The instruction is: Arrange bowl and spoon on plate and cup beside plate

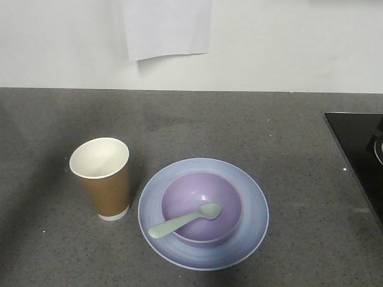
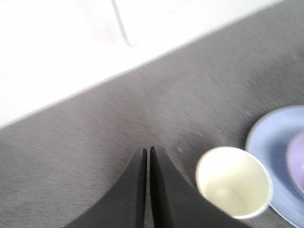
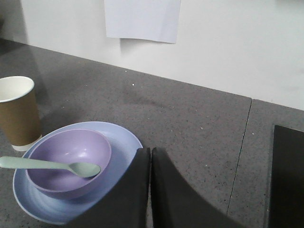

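Note:
The lavender bowl (image 1: 202, 207) sits in the middle of the pale blue plate (image 1: 251, 197). A mint-green spoon (image 1: 184, 220) lies in the bowl, its handle sticking out over the front-left rim. The brown paper cup (image 1: 102, 178) stands upright just left of the plate. Neither gripper shows in the front view. In the left wrist view my left gripper (image 2: 147, 150) is shut and empty above the counter, with the cup (image 2: 234, 182) to its right. In the right wrist view my right gripper (image 3: 150, 149) is shut and empty, right of the plate (image 3: 124, 142), bowl (image 3: 71, 159) and spoon (image 3: 52, 166).
A dark grey speckled counter (image 1: 239, 125) runs to a white wall, where a sheet of paper (image 1: 167, 27) hangs. A black cooktop (image 1: 359, 149) lies at the right edge. A seam (image 3: 240, 156) crosses the counter in the right wrist view.

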